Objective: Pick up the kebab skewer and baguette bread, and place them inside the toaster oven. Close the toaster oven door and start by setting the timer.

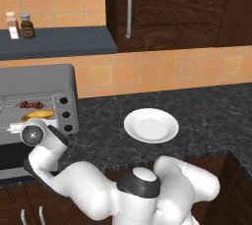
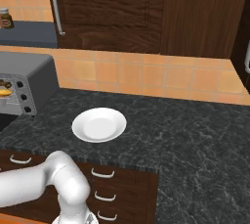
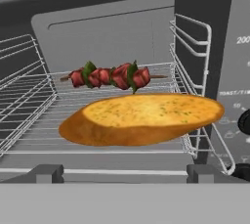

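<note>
Claw was fully open, empty, parked right in front of the toaster oven (image 1: pixel 39 106) mouth. Baguette bread (image 3: pixel 141 119) lay flat on the wire rack (image 3: pixel 29 115) near the front edge; kebab skewer (image 3: pixel 110 76) sat just behind it at 12 o'clock, also on the rack, the two close but whether touching couldn't be told. Toaster oven door (image 1: pixel 12 162) was down, open. White plate (image 1: pixel 151 125) sat on the worktop (image 1: pixel 206 116) at the oven's 3 o'clock.
</note>
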You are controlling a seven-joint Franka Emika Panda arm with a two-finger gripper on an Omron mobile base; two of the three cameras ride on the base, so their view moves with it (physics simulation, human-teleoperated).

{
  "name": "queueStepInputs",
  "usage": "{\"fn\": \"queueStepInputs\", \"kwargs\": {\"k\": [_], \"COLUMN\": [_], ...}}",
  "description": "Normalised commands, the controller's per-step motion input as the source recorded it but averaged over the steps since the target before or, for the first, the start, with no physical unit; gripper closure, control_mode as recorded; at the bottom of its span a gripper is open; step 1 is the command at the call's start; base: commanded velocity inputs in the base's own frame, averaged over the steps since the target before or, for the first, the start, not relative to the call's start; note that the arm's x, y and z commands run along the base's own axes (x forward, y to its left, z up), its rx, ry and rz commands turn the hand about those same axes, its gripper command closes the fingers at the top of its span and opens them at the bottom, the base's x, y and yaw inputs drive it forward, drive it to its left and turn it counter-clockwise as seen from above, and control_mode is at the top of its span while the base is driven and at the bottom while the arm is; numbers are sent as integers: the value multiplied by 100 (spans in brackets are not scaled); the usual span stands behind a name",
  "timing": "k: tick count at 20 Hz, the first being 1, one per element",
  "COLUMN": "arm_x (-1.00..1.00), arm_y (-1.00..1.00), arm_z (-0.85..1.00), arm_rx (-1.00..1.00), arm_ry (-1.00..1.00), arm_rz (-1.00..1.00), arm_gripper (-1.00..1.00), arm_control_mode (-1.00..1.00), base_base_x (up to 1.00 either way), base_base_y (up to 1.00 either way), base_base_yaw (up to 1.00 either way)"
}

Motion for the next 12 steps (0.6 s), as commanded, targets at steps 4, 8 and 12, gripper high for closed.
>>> {"fn": "queueStepInputs", "kwargs": {"k": [4, 8, 12], "arm_x": [12, 10, 13], "arm_y": [9, 5, 0], "arm_z": [0, -1, -9], "arm_rx": [0, 0, 0], "arm_ry": [0, 0, 0], "arm_rz": [0, 0, 0], "arm_gripper": [-100, -100, -100], "arm_control_mode": [-100, -100, -100], "base_base_x": [0, 0, 0], "base_base_y": [0, 0, 0], "base_base_yaw": [0, 0, 0]}}
